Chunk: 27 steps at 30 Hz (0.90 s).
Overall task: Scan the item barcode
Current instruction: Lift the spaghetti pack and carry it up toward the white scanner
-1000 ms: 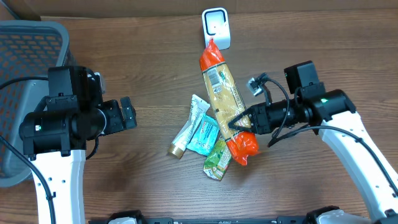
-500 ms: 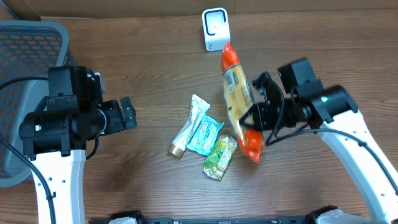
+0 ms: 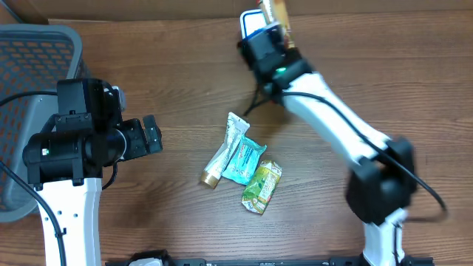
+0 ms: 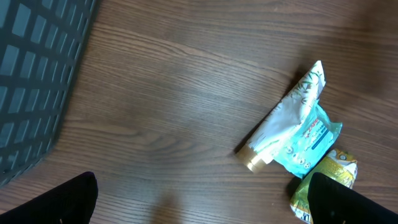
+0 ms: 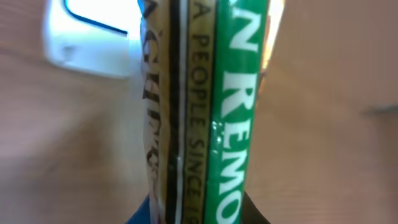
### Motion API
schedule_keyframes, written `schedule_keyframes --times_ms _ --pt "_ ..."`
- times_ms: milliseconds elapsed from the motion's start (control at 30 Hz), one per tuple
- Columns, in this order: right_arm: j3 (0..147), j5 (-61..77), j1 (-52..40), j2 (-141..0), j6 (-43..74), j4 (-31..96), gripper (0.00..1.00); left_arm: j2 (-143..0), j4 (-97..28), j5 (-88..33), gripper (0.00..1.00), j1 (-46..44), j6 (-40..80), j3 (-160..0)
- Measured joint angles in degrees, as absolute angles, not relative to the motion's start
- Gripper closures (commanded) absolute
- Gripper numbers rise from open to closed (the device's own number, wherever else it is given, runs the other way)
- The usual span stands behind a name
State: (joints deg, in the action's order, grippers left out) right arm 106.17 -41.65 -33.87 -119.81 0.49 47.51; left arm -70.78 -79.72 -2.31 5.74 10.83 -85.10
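**Wooden surface** (image 3: 421,66), seen from overhead. A grey basket (image 3: 29,52) stands at its far left corner, probably as the bin for items once they are scanned.

**Right arm.** It reaches across to the far edge of the surface. The right tool (image 3: 275,21) is drawn narrow and clamped on a long packet (image 5: 199,112). In the overhead view only the packet's tip shows past the wrist, at the top edge of the frame. The packet is off the surface, held lengthwise along the tool's axis and just beside the white scanner (image 3: 253,24). In the wrist view the scanner's lit window sits at upper left, partly behind the packet's edge. This pose most likely serves to bring a printed face to the window. No barcode can be made out on the sides shown, so a turn of the wrist may be needed.

**Left arm.** It is parked near the basket with the left tool (image 3: 153,134) spread wide and empty, clear of the scanning path and pointed toward the remaining items.

**Remaining items.** A tube (image 4: 280,124), a blue sachet (image 4: 314,140) and a green pouch (image 4: 326,183) lie overlapping at mid-surface, well apart from both tools and apparently awaiting their turn.
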Motion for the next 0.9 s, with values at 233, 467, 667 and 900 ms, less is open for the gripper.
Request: schedule_keyframes --times_ms 233,467,667,900 --pt "105.80 -57.19 -34.15 -130.34 -19.62 25.71 0.96 -70.81 -79.68 -2.31 0.00 5.74 10.83 -85.10" --pt "105.80 -61.43 -34.00 -132.81 -32.21 18.90 0.96 -70.78 -79.70 -2.31 0.00 5.74 10.83 -85.10" --pt "105.80 -61.76 -32.97 -133.69 -36.34 19.09 0.96 -70.81 -79.68 -2.31 0.00 5.74 10.83 -85.10" --pt "105.80 -62.06 -30.37 -133.69 -37.71 19.03 0.96 -70.81 -79.70 -2.31 0.00 5.74 10.83 -85.10"
